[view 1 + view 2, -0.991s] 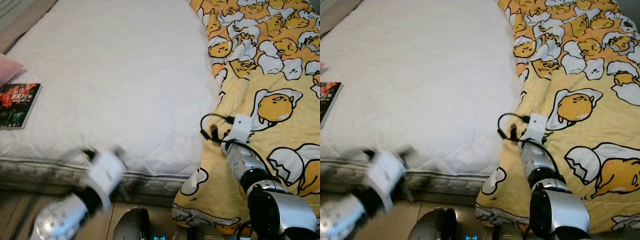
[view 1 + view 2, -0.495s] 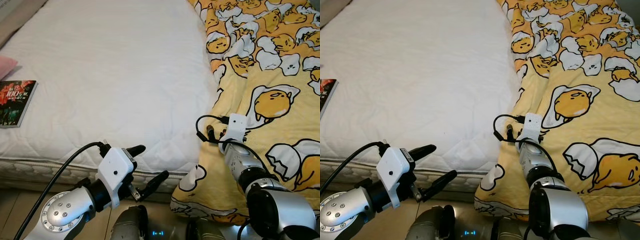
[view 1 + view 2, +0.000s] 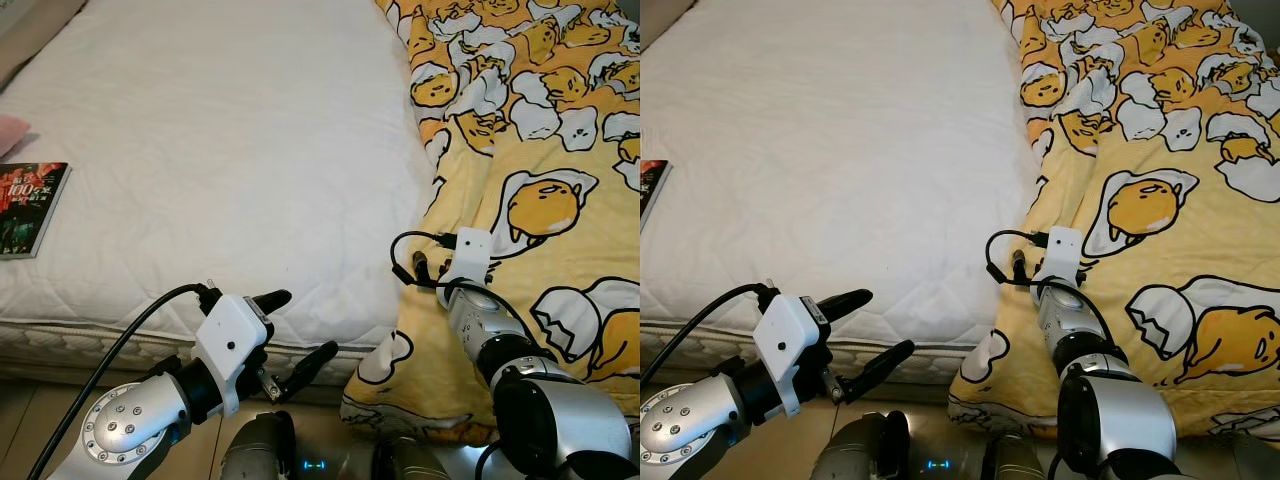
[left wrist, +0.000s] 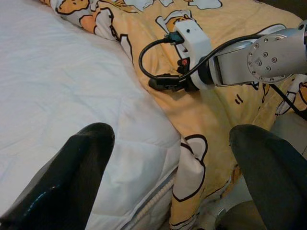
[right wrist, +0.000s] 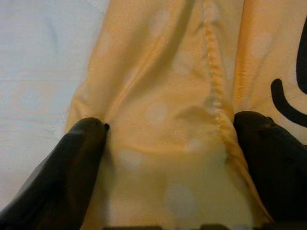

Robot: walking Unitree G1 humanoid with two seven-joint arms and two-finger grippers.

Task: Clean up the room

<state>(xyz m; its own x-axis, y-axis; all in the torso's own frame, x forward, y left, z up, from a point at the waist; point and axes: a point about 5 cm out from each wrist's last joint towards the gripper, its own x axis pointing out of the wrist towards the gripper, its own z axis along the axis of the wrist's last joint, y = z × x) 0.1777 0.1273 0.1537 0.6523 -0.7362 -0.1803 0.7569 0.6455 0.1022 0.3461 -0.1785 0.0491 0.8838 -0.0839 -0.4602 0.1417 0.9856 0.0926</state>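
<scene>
A yellow blanket (image 3: 540,150) printed with egg characters covers the right side of a white mattress (image 3: 230,140) and hangs over its near edge. My right gripper (image 3: 424,267) is pressed into the blanket's left border. In the right wrist view its fingers (image 5: 81,158) stand wide apart, open, with a fold of blanket (image 5: 168,120) between them. My left gripper (image 3: 301,326) hovers open at the mattress's near edge with nothing between its fingers. The left wrist view looks across at the right gripper (image 4: 165,82).
A dark paperback book (image 3: 30,208) lies on the mattress at the far left, with a pink object (image 3: 10,135) just beyond it. The tiled floor (image 3: 20,420) shows below the bed's quilted side. The middle of the mattress is bare.
My left arm, blurred a second ago, has swung up and settled with its fingers open at the bed's edge. The right arm has stayed on the blanket. The camera shifted slightly.
</scene>
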